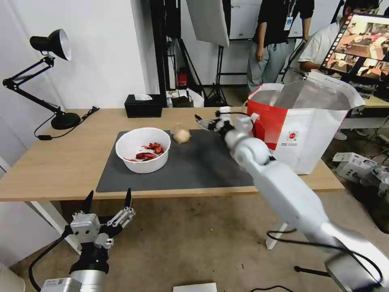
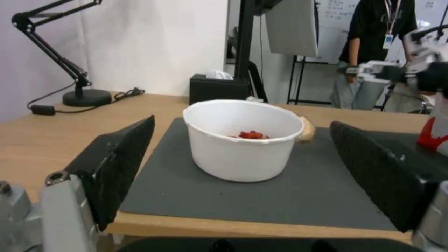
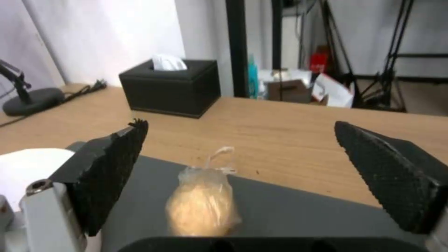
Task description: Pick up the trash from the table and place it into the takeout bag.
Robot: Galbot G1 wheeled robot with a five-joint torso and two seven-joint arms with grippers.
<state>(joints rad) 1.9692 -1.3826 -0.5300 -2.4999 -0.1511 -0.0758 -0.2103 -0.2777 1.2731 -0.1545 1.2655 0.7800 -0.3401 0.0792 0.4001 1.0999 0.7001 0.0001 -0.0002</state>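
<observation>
A dark grey mat [image 1: 182, 166] lies on the light-wood table [image 1: 52, 166], and everything here is placed by that mat. A white bowl [image 1: 142, 150] with red scraps [image 1: 150, 151] in it stands upright on the mat's left part, toward the far edge. Just beside the bowl, on its right and close to the mat's far edge, lies a small clear bag [image 1: 181, 135] holding a beige lump. In the right wrist view the bag [image 3: 201, 203] stands roughly upright on the mat, its long axis running up to a knotted, twisted neck that points upward and slightly away from the camera.

The red-and-white takeout bag [image 1: 302, 125] stands upright partly on the mat's right end, its mouth open upward and its silver lining showing.

The right gripper [image 1: 207, 122] hovers above the mat's far right part, between the small bag and the takeout bag, pointing toward the small bag. Its fingers [image 3: 112, 168] are spread wide apart and hold nothing; the small bag sits in line between them, untouched.

The left gripper [image 1: 107, 202] hovers in front of the mat's near left corner, off the table, fingers [image 2: 117, 164] spread apart and empty, pointing toward the bowl [image 2: 243, 138].

A black tissue box [image 1: 143, 105] and a black desk lamp [image 1: 48, 73] stand beyond the mat's far left side.
</observation>
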